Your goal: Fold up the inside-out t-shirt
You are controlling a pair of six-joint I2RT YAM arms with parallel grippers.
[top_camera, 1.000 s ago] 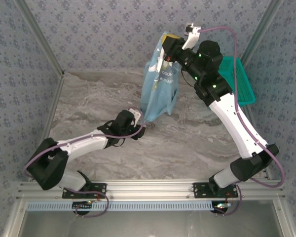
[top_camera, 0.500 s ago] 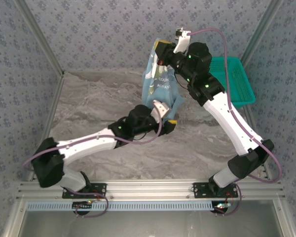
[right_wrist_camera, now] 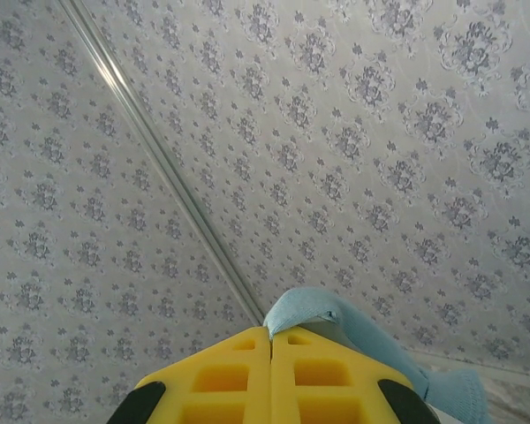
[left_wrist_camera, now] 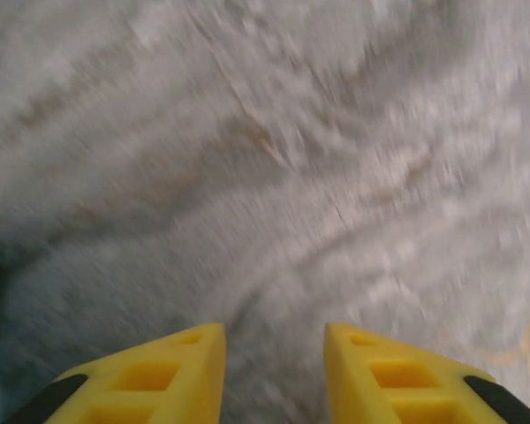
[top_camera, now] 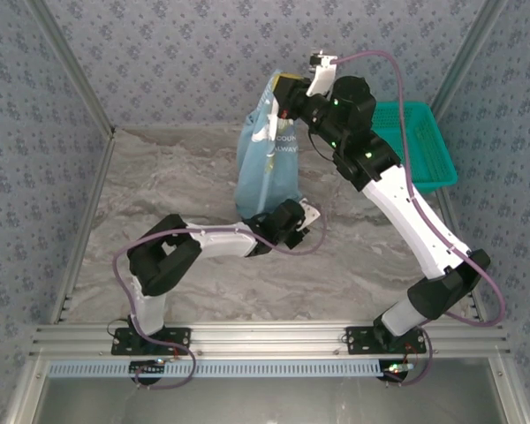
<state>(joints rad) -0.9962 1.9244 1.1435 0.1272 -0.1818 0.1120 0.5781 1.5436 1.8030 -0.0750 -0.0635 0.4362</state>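
The light-blue inside-out t-shirt [top_camera: 263, 168] hangs in a long bunch above the back of the marble table [top_camera: 177, 185]. White lettering shows near its top. My right gripper [top_camera: 287, 91] is raised high and shut on the shirt's top edge. In the right wrist view the blue cloth [right_wrist_camera: 336, 322] is pinched between the closed yellow fingertips of the right gripper [right_wrist_camera: 271, 340]. My left gripper [top_camera: 293, 221] is low, just right of the shirt's hanging bottom. In the blurred left wrist view the left gripper [left_wrist_camera: 274, 340] is open, with only table between its fingers [left_wrist_camera: 190, 353].
A teal mesh basket [top_camera: 427, 146] stands at the back right, partly behind the right arm. Patterned walls enclose the table at the back and on both sides. The left arm's elbow [top_camera: 159, 261] is folded back near the front left.
The left gripper moved right from the shirt's lower corner, its elbow folded back and its jaws narrowed. The shirt's bottom now hangs wider and further left. The right gripper sank slightly.
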